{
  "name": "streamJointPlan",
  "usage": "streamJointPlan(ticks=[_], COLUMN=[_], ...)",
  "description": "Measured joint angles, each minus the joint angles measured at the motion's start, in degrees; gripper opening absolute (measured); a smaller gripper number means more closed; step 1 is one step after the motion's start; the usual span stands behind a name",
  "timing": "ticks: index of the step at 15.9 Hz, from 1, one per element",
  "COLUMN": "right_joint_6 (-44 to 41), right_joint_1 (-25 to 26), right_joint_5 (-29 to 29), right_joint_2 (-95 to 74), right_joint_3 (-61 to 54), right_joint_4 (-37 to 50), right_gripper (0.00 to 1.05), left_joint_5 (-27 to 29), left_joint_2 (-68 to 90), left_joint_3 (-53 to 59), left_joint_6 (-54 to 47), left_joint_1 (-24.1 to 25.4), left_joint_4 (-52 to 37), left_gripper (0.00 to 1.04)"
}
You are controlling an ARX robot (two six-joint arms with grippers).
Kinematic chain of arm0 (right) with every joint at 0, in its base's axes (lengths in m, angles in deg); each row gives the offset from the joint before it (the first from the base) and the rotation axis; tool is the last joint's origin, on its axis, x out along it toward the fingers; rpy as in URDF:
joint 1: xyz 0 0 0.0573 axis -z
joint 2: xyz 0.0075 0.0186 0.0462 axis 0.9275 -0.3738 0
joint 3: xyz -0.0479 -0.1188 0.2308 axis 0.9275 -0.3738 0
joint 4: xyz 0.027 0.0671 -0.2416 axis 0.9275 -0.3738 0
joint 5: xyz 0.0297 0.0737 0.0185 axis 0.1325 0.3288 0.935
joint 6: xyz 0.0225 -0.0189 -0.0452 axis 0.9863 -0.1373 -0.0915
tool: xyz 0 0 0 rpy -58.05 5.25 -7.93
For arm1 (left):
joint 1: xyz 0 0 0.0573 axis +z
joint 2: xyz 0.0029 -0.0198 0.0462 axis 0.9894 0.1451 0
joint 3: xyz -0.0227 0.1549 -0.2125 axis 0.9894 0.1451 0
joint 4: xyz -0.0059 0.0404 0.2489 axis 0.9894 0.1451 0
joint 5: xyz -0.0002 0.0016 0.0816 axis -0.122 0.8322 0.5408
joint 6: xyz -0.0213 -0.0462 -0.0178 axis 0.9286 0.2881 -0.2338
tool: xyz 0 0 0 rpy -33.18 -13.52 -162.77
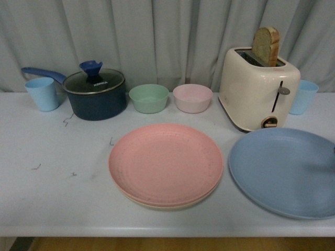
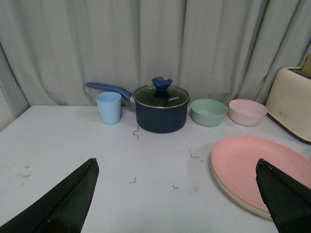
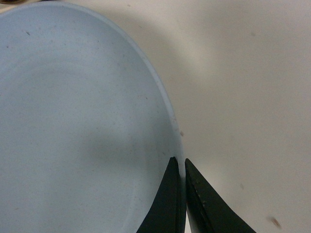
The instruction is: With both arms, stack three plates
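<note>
Pink plate (image 1: 165,163) sits near the front of the desk (image 1: 52,188), stacked on a beige plate (image 1: 172,205) whose rim shows beneath its near edge. At its 3 o'clock, close by but not touching, a blue plate (image 1: 285,170) is held just above the desk. The right gripper (image 3: 181,194) has its fingers almost together, clamped on the blue plate's rim. The left gripper (image 2: 175,199) hangs above the desk with its fingers spread wide apart. Behind the stack stand a lidded pot (image 1: 97,99) at 10 o'clock, a green bowl (image 1: 148,98) near 12, a pink bowl (image 1: 192,98) at 1, and a toaster (image 1: 256,94) holding bread (image 1: 266,46) at 2.
</note>
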Motion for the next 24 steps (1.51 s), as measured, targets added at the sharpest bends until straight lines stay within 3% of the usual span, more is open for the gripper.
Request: streamJointPlan(ticks=[4, 8, 14, 20, 24], right_joint_6=[0.2, 7.2, 17.6, 23.1, 23.7], right_joint_1=[3.8, -5.4, -20.2, -26.2, -27.5], right_joint_5=[4.4, 10.9, 7.5, 4.2, 3.1], right_joint_2=[16.0, 25.0, 6.7, -4.3, -6.9], right_joint_3=[-10.5, -8.8, 2.5, 11.4, 13.5], right_joint_4=[-4.2, -1.2, 2.0, -0.6, -1.8], right_gripper=[0.03, 0.03, 0.03, 0.03, 0.03], left_joint_5=[0.0, 0.0, 0.0, 0.0, 0.0], left_joint_2=[0.0, 0.0, 0.0, 0.0, 0.0], left_joint_3=[0.0, 0.0, 0.0, 0.0, 0.0], left_joint_6=[0.0, 0.0, 0.0, 0.0, 0.0], left_joint_1=[0.0, 0.0, 0.0, 0.0, 0.0], left_joint_4=[0.0, 0.0, 0.0, 0.0, 0.0], left_gripper=[0.98, 0.98, 0.98, 0.98, 0.98])
